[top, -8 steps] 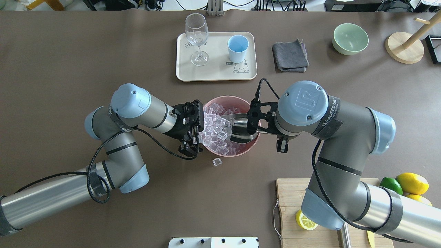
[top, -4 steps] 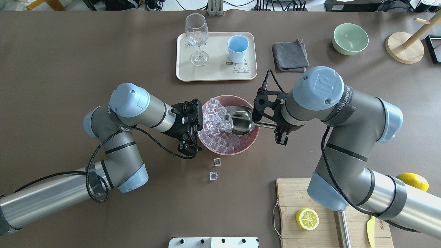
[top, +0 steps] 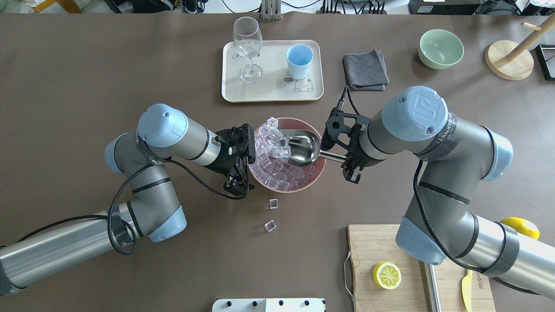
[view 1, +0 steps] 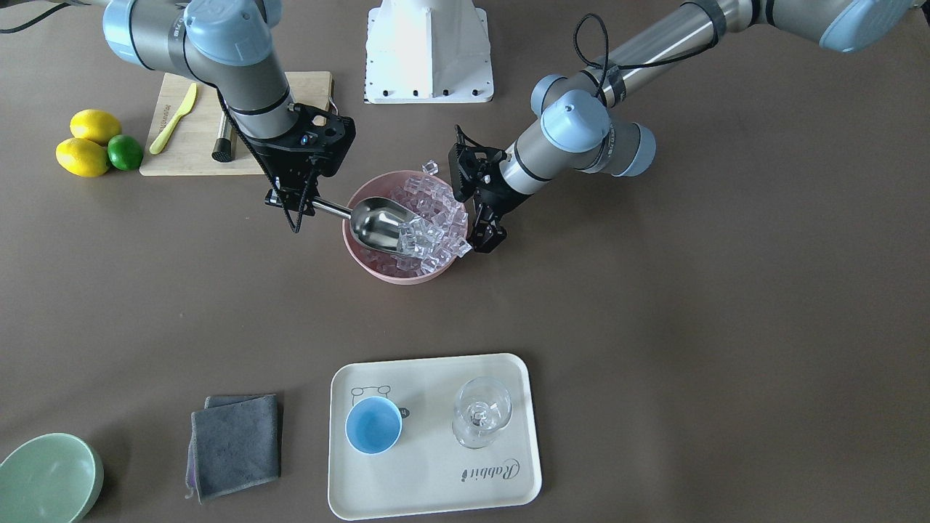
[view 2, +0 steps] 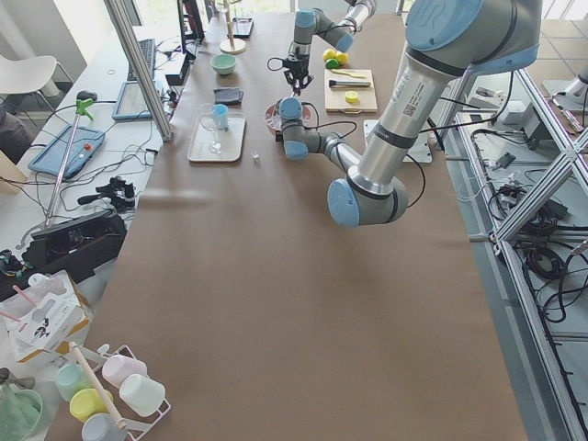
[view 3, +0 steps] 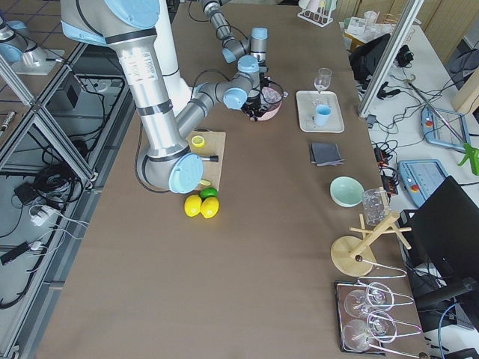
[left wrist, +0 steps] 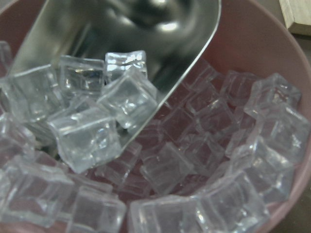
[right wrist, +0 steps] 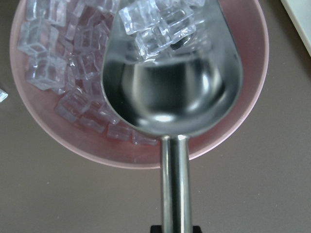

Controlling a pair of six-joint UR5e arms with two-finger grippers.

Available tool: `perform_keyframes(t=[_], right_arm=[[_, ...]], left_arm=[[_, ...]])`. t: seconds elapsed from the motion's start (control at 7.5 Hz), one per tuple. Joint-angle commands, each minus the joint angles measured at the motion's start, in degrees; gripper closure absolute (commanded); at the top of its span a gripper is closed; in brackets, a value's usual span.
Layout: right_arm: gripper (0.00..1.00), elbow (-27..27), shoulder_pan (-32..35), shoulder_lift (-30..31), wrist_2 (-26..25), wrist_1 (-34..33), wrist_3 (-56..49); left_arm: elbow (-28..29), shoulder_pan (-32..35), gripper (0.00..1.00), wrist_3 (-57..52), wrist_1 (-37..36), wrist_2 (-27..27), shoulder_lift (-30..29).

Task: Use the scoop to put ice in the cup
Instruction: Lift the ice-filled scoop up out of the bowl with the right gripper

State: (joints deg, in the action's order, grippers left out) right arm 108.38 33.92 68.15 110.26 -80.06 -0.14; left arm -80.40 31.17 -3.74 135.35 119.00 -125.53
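The ice (top: 277, 175) fills a pink bowl (top: 318, 173) at the table's middle. My right gripper (top: 347, 160) is shut on the handle of the steel scoop (top: 301, 149). The scoop is held over the bowl with several cubes at its mouth, as the right wrist view (right wrist: 170, 87) and left wrist view (left wrist: 146, 29) show. My left gripper (top: 246, 173) is at the bowl's left rim and is wide open. The light-blue cup (top: 299, 58) stands empty on a cream tray (top: 234, 93) at the far side.
A wine glass (top: 248, 47) stands beside the cup on the tray. Two loose cubes (top: 271, 214) lie on the table before the bowl. A grey cloth (top: 365, 71), a green bowl (top: 440, 48) and a cutting board with a lemon half (top: 386, 275) are to the right.
The scoop has hardly moved, with several cubes in it. A second cube has fallen onto the table. The left arm has stayed at the bowl.
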Motion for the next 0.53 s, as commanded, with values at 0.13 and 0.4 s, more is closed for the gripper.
perform_keyframes(t=[0.13,0.4], right_arm=[[1.0,0.0,1.9,1.5,4.2,4.7,3.1],[1.0,0.2,3.0,2.0,6.9,6.7,6.6]], left_arm=[[0.0,0.1,0.02,0.3,-0.1,0.0,0.0],[0.0,0.1,0.02,0.4,-0.3,-0.1,-0.3]])
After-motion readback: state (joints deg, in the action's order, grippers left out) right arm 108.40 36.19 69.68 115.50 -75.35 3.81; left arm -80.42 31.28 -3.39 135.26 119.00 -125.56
